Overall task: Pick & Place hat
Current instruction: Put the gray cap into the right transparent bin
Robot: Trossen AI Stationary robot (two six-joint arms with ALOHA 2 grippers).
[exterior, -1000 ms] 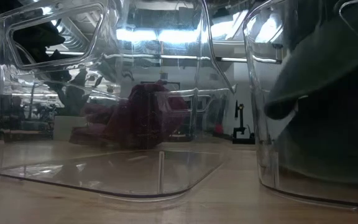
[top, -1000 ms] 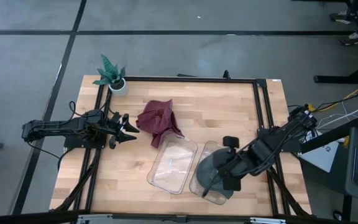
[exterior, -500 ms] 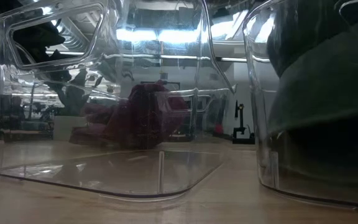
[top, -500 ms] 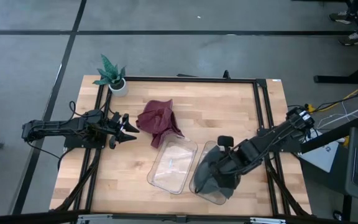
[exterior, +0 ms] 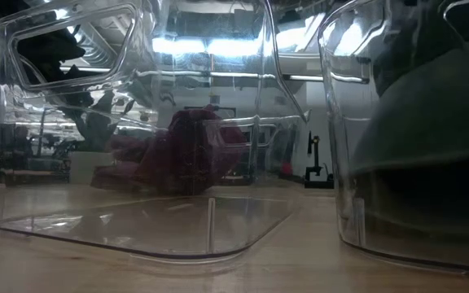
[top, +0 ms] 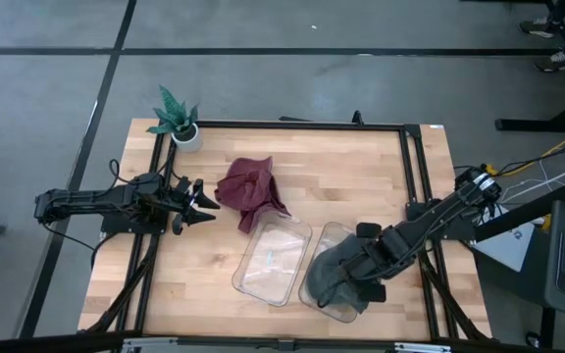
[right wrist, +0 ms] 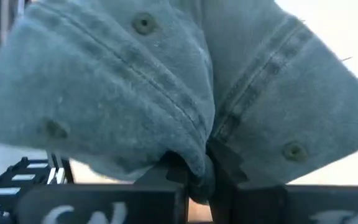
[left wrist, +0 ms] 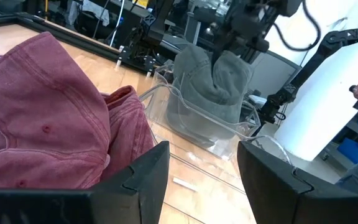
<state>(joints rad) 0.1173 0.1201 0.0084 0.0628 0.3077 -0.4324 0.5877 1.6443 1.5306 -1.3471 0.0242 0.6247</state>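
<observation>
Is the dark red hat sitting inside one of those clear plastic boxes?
No. In the high view the red hat lies on the bare wooden table, just beside the empty clear bin.

You look straight down on a wooden table [top: 361, 186]. At your right, the right gripper [top: 359, 273] holds up a grey hat [top: 333, 272] that hangs partly in a clear bin [top: 314, 294]; it seems closed on the cloth. A second bin [top: 273, 258] stands just beside it. A red hat [top: 249, 190] lies near the centre. The left gripper [top: 202, 201], fingers parted, rests beside the red hat. A potted plant [top: 177, 117] stands at the far left corner.
</observation>
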